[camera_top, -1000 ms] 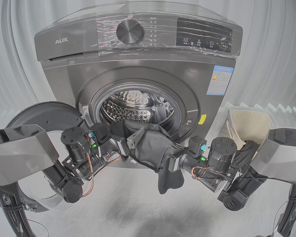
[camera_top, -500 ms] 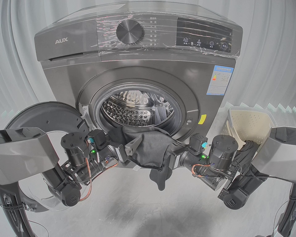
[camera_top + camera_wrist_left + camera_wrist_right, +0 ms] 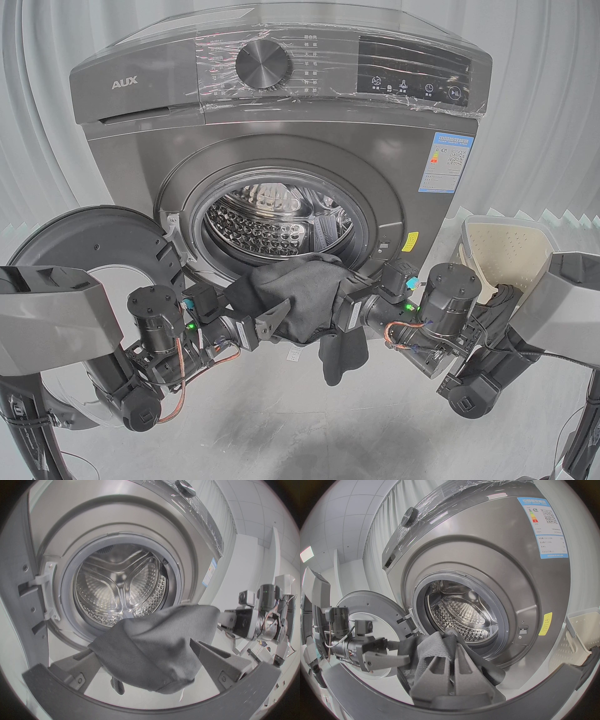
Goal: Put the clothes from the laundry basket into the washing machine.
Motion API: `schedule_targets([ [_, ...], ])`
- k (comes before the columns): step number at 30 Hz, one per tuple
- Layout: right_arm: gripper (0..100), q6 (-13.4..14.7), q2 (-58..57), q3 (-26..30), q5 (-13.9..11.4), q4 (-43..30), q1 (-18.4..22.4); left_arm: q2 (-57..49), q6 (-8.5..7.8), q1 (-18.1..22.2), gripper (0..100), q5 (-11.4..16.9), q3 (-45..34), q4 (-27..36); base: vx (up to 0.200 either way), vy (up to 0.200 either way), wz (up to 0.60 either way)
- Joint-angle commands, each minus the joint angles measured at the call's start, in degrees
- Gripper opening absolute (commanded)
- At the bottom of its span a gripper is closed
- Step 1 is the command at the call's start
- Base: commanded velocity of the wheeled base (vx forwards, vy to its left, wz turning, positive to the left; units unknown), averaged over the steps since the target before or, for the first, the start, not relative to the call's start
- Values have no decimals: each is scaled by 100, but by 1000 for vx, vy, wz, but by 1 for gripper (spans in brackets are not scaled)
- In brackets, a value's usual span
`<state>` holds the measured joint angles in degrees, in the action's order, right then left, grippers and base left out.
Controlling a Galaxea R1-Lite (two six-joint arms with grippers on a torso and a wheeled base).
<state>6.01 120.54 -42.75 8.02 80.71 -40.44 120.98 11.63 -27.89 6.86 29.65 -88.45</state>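
Floppy and light-looking, the dark garment (image 3: 300, 294) is drooping before the washing machine (image 3: 375, 156), the right gripper (image 3: 453, 664) pinching its bunched right edge, the left gripper (image 3: 142, 650) spread wide, merely propping the left side.

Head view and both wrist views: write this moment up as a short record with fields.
garment: dark grey, held before the lower rim of the washing machine opening, one end hanging down
left gripper: fingers open, garment draped across them
right gripper: fingers shut on the garment
drum: no clothes visible inside
door: swung open to the robot's left
basket: right of the machine, another dark cloth in it
task state: garment not yet in the drum
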Motion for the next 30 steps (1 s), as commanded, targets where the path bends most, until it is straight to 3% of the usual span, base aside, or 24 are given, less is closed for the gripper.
schedule_targets([
  [1, 0, -3, 22, -84, -2, -3, 1, 84, -3, -6, 100, 8, -135, -5, 0, 0, 0],
  [9, 0, 5, 40, -111, 6, -3, -61, 277, 6, -6, 100, -1, 41, -5, 0, 0, 0],
  [10, 0, 5, 40, -111, 6, -3, -61, 277, 6, -6, 0, -1, 41, -5, 0, 0, 0],
  [22, 0, 5, 13, -119, 6, -12, -8, 330, 6, -6, 0, -45, 252, -14, 0, 0, 0],
  [30, 0, 23, 259, -102, 15, -21, 203, -444, 24, -15, 0, -10, 138, -14, 0, 0, 0],
])
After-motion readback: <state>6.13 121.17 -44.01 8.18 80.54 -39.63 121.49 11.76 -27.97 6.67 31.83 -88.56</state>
